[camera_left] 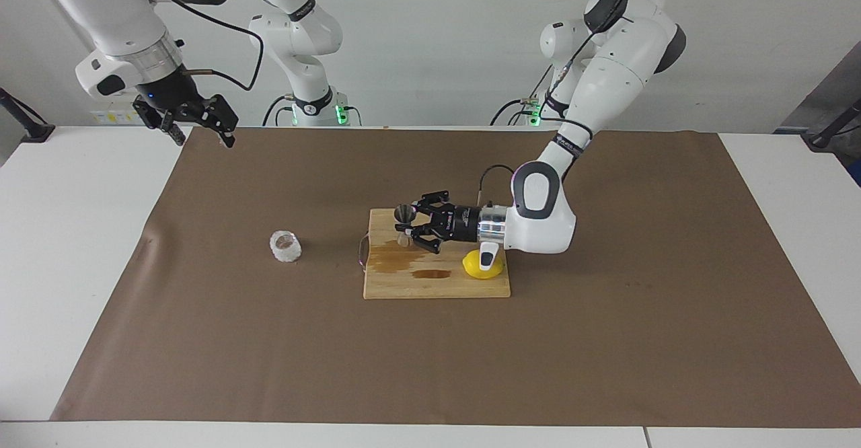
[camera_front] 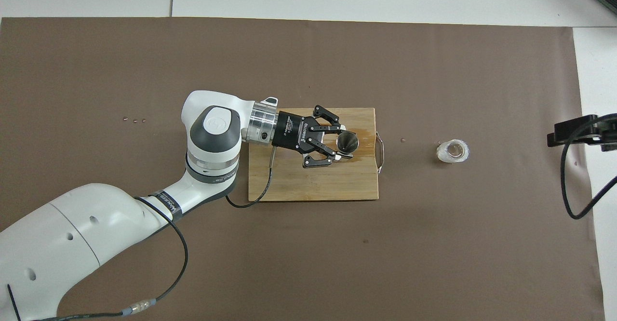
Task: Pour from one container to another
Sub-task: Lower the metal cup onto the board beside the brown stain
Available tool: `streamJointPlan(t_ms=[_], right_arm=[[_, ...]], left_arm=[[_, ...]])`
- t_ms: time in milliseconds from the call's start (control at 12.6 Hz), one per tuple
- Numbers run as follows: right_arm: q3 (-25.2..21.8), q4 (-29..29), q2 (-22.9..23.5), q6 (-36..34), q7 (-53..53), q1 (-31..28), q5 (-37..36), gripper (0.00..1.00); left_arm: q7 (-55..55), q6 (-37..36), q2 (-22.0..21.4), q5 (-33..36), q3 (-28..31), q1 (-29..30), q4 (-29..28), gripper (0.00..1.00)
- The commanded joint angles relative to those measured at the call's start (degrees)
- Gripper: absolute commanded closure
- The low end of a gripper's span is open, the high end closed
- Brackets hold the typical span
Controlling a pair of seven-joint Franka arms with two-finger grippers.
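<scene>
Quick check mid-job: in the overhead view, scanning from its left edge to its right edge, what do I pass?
Left arm's white wrist → left gripper, shut on the metal jigger over the wooden cutting board → board's metal handle → clear glass cup → right gripper, waiting at the right arm's end.

We see the metal jigger (camera_left: pixel 405 222) (camera_front: pixel 346 143) — small, silver, hourglass-shaped — upright, lifted above the wooden cutting board (camera_left: pixel 403 285) (camera_front: pixel 313 186), its open cone facing up, clamped at the waist by the left gripper (camera_left: pixel 412 226) (camera_front: pixel 337 142). At the jigger's three o'clock in the overhead view, the glass cup (camera_left: pixel 285 246) (camera_front: pixel 452 151) — squat, clear, faceted, whitish — stands upright on the brown mat (camera_left: pixel 430 367) (camera_front: pixel 308 263), well apart from the board.
</scene>
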Motion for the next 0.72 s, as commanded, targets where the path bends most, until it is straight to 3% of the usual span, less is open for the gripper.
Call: streamJointPlan(t_ms=[0, 159, 637], right_arm=[[0.07, 0.56, -0.04, -1.04, 0.53, -0.25, 0.9, 0.0], [0.07, 0.56, -0.04, -1.13, 0.53, -0.25, 0.9, 0.0], [0.07, 0.56, -0.04, -1.04, 0.53, -0.25, 0.9, 0.0]], left_arm=[[3.18, 0.98, -5.04, -2.79, 0.86, 1.11, -6.3, 1.0], [3.18, 1.06, -7.93, -4.79, 0.86, 2.6, -9.46, 1.0], [9.23, 5.45, -11.37, -14.28, 1.04, 3.13, -14.04, 1.0]])
